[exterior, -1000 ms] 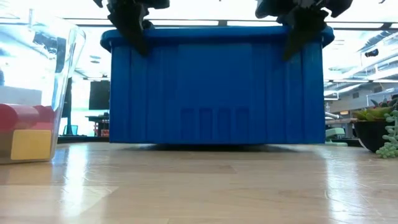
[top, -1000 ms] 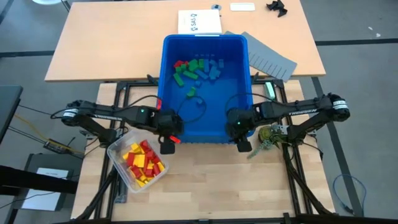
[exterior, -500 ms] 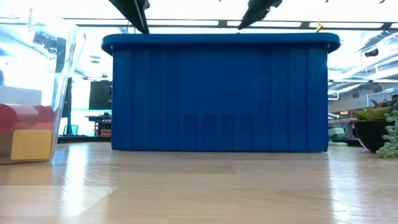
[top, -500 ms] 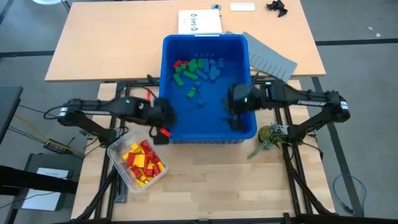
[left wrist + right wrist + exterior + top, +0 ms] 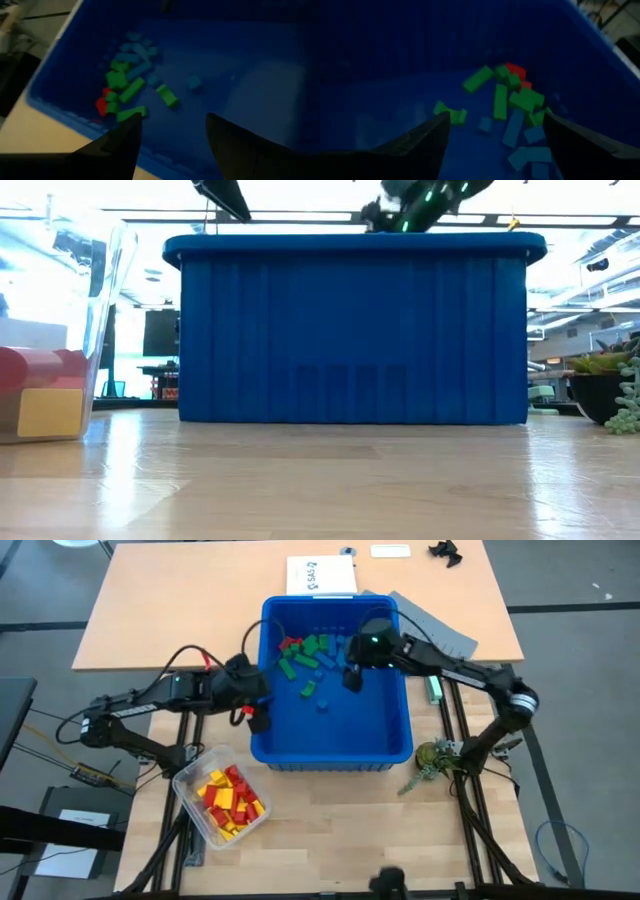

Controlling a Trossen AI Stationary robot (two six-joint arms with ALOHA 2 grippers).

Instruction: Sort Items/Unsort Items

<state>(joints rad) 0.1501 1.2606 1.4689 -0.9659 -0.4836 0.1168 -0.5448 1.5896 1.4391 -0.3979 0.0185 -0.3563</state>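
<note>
- The green, blue and red blocks (image 5: 312,655) lay heaped at the far end of the blue bin (image 5: 330,740); red and yellow blocks (image 5: 228,801) filled a clear tub (image 5: 188,783) on the worktop (image 5: 340,840).
- The right gripper (image 5: 352,677) hung above the bin beside the heap, fingers (image 5: 420,145) spread and empty.
- The left gripper (image 5: 256,721) sat at the bin's left wall, fingers (image 5: 117,142) apart, grasping nothing.

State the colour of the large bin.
Blue bin, clearest in the high view.
</note>
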